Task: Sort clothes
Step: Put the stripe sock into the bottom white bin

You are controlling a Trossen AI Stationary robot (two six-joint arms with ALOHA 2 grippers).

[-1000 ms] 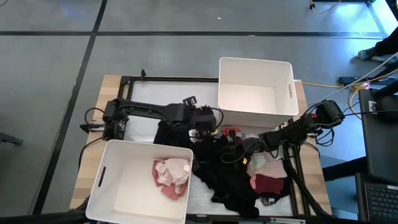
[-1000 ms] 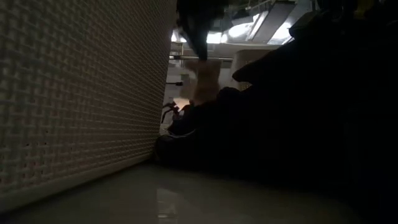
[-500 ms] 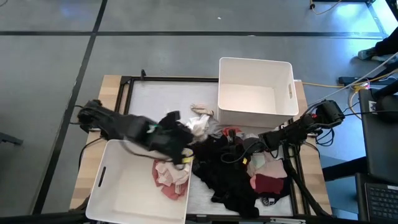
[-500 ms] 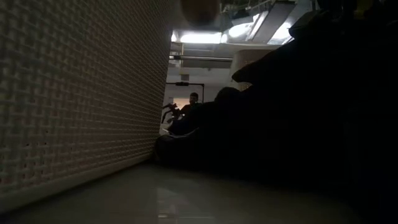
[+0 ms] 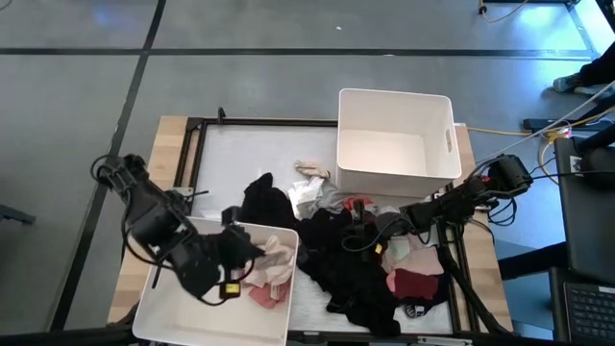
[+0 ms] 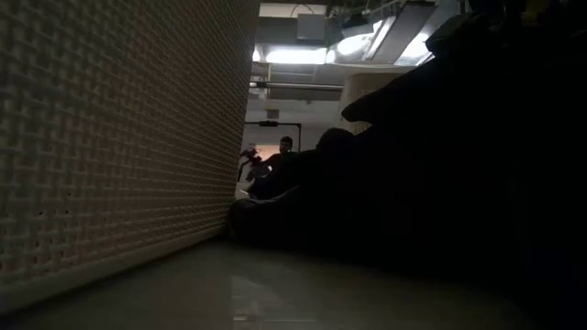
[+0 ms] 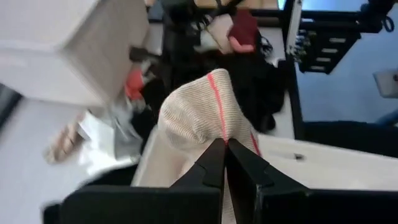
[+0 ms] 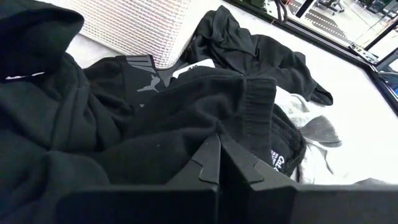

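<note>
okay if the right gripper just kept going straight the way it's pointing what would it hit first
Probably the black garment bunched right ahead of the right gripper, whose fingers are shut. Past it lie a grey garment and bare table; depth is hard to judge.

Two bins sit on a table [image 5: 173,130]: the near-left bin [image 5: 173,288] holds a few garments [image 5: 267,274], and the far-right bin [image 5: 394,144] stands behind the clothes pile [image 5: 351,255], which spreads between them toward the right. The left gripper [image 5: 252,248] hangs over the near-left bin; the right gripper [image 5: 377,231] rests in the pile.
</note>
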